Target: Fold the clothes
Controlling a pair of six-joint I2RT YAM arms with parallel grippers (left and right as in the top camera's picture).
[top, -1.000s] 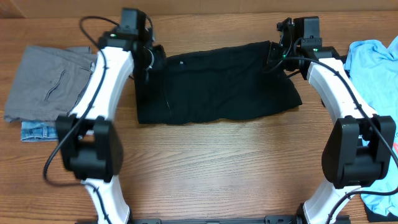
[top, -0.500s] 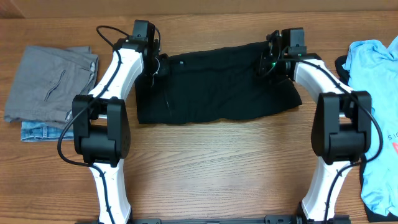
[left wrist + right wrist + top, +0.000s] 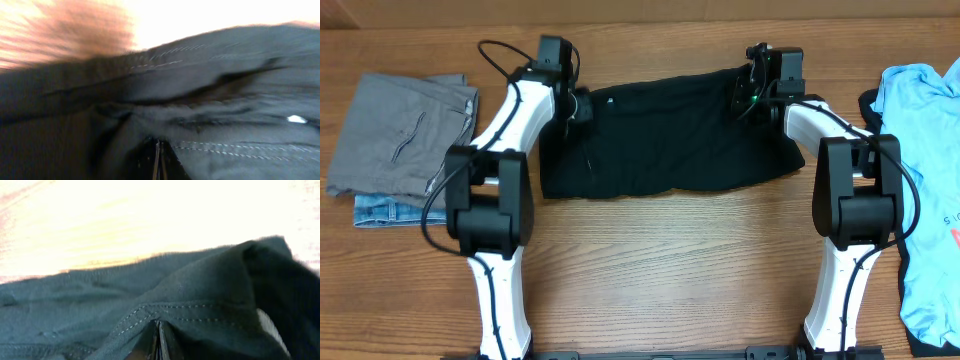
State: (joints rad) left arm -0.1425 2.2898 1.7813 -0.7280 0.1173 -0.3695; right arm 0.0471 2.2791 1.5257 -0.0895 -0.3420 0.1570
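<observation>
Black garment lies spread flat on the table, long side across, between the two arms.

Left gripper – at the garment's far corner on the left arm's side, fingers pressed together, cloth bunched at the tips.

Right gripper – at the opposite far corner, likewise closed, pinching a stitched seam fold.

Beyond the garment's left end: grey piece lying on a denim piece. Beyond its right end: light blue T-shirt.
</observation>
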